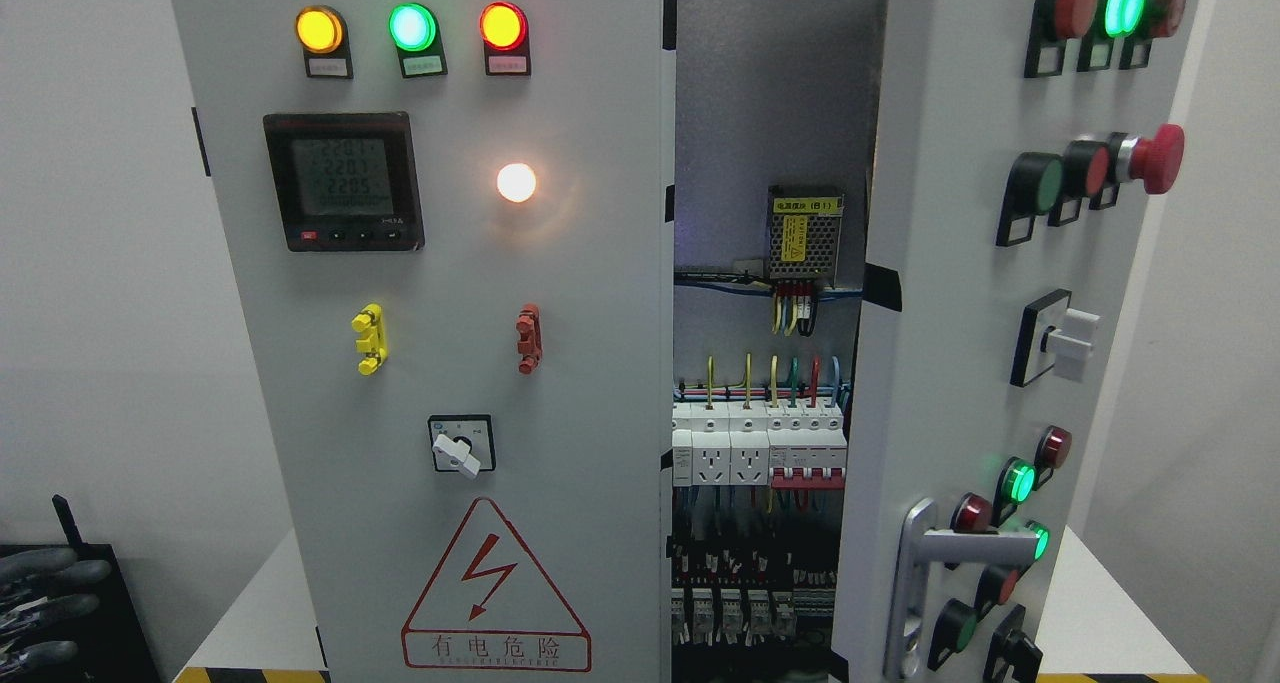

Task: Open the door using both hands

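A grey electrical cabinet fills the head view. Its left door (560, 293) is closed and carries four lit lamps, a meter (343, 181) and a rotary switch (461, 448). The right door (960, 293) stands swung outward, with its silver lever handle (935, 553) low on its edge. Through the gap between the doors I see the cabinet's inside (765, 263), with breakers (758, 445) and coloured wiring. My left hand (45, 603) shows at the bottom left edge, grey-gloved fingers spread, far from the doors and holding nothing. The right hand is out of sight.
The cabinet stands on a white table (1110, 613) with yellow-black hazard tape along its front edge. A red emergency button (1155, 158) and several push buttons jut out from the opened door. A black box (100, 613) sits at the lower left. White walls flank the cabinet.
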